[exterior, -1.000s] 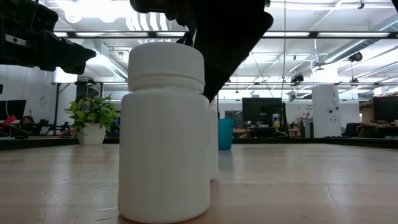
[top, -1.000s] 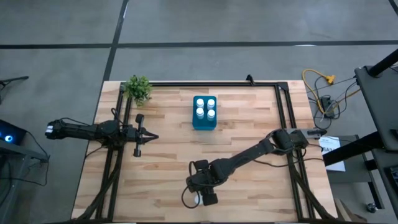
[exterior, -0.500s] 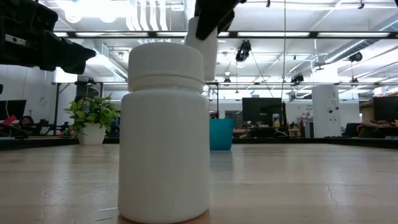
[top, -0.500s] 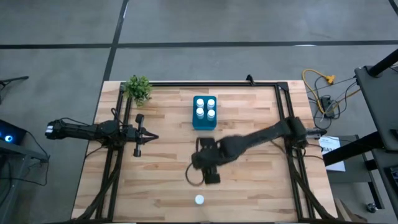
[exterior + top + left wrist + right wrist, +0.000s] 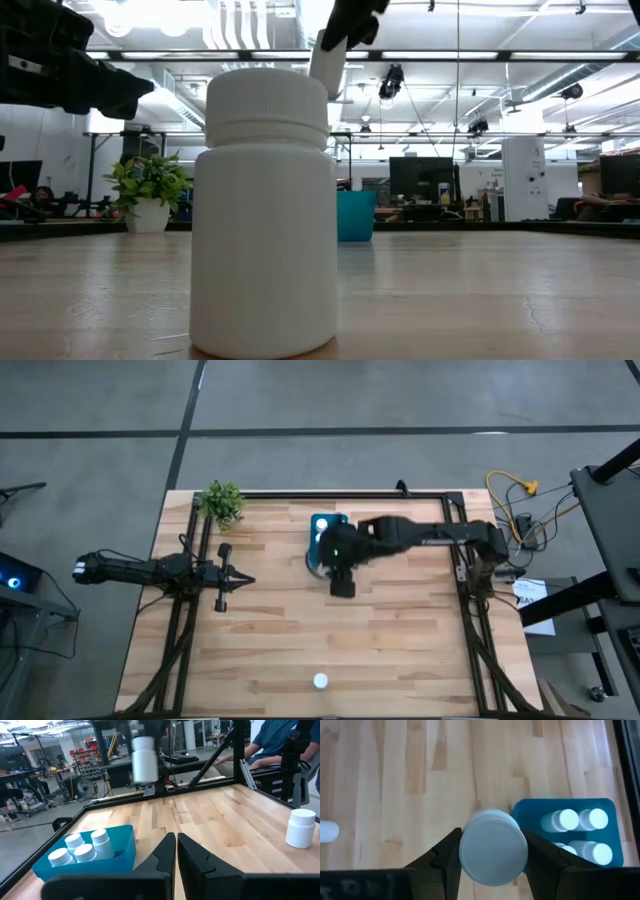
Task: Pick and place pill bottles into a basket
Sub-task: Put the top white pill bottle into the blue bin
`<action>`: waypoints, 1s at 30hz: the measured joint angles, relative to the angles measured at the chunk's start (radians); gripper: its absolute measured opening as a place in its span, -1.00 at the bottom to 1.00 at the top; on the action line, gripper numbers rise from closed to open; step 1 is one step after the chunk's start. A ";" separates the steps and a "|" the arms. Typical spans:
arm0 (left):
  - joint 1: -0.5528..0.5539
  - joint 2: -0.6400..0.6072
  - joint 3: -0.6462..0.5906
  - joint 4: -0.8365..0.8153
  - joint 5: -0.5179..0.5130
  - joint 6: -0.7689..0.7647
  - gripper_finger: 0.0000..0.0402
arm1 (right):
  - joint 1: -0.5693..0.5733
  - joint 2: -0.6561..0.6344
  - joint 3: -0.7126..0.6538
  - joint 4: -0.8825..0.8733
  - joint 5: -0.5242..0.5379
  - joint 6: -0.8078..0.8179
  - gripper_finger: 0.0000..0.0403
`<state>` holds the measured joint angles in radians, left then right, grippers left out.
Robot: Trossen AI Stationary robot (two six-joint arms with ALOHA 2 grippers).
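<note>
- High view: R arm reaches across table; right gripper (image 5: 334, 557) over the near end of the basket (image 5: 322, 523), hiding most of it. Carry looks nearly at drop point. One pill bottle (image 5: 319, 681) stands alone near front table edge, well apart from basket. Left gripper (image 5: 243, 581) parked at left side of table, near the plant (image 5: 222, 502), waiting.
- Low view: lone bottle (image 5: 264, 212) fills the fg, upright on wood. Carried bottle (image 5: 327, 66) hangs tilted, high above table. Basket (image 5: 355, 215) small in far bg, plant (image 5: 148, 190) off to the left.
- L wrist view: left gripper (image 5: 176, 851) fingers pressed together, nothing betw them. Basket (image 5: 120, 853) just ahead w/ four capped bottles (image 5: 81, 847) upright inside, packed to one end, so free room remains. Carried bottle (image 5: 144, 759) up in air beyond. Lone bottle (image 5: 301, 828) at side. A seated person (image 5: 272, 740) behind table frame.
- R wrist view: right gripper (image 5: 493, 851) clamped on carried bottle (image 5: 493, 846), fingers on either side, cap facing cam. Basket (image 5: 567, 842) below, bottle overlapping its open end. Four caps fill the far end. Judgement: needs a bit more travel before release.
</note>
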<state>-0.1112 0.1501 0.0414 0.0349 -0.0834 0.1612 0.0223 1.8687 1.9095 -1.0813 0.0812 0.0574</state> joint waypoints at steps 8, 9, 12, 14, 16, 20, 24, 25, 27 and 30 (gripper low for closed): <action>0.000 -0.002 0.000 0.000 0.000 0.000 -1.00 | -0.139 0.018 -0.001 0.007 -0.056 -0.062 -0.23; 0.000 -0.002 0.000 0.000 0.000 0.000 -1.00 | -0.152 0.018 -0.001 0.007 -0.057 -0.065 -0.23; 0.000 0.000 0.000 0.000 0.000 0.000 -1.00 | -0.186 0.018 -0.001 0.008 -0.067 -0.072 -0.23; 0.000 0.000 0.000 0.000 0.000 0.000 -1.00 | -0.203 0.019 -0.005 0.010 -0.089 -0.073 -0.23; 0.000 0.000 0.000 0.000 0.000 0.000 -1.00 | -0.213 0.019 -0.019 0.011 -0.105 -0.072 -0.23; 0.000 0.000 0.000 0.000 0.000 0.000 -1.00 | -0.215 0.019 -0.081 0.031 -0.112 -0.068 -0.23; 0.000 0.000 0.000 0.000 0.000 0.000 -1.00 | -0.218 0.019 -0.165 0.079 -0.115 -0.067 -0.23; 0.000 0.000 0.000 0.000 0.000 0.000 -1.00 | -0.219 0.020 -0.182 0.088 -0.116 -0.066 -0.23; 0.000 0.000 0.000 0.000 0.000 0.000 -1.00 | -0.222 0.020 -0.213 0.103 -0.118 -0.066 -0.23; 0.000 0.000 0.000 0.000 0.000 0.000 -1.00 | -0.227 0.020 -0.253 0.114 -0.120 -0.065 -0.23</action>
<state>-0.1113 0.1501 0.0414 0.0353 -0.0837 0.1609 -0.2043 1.8889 1.6565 -0.9668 -0.0387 -0.0078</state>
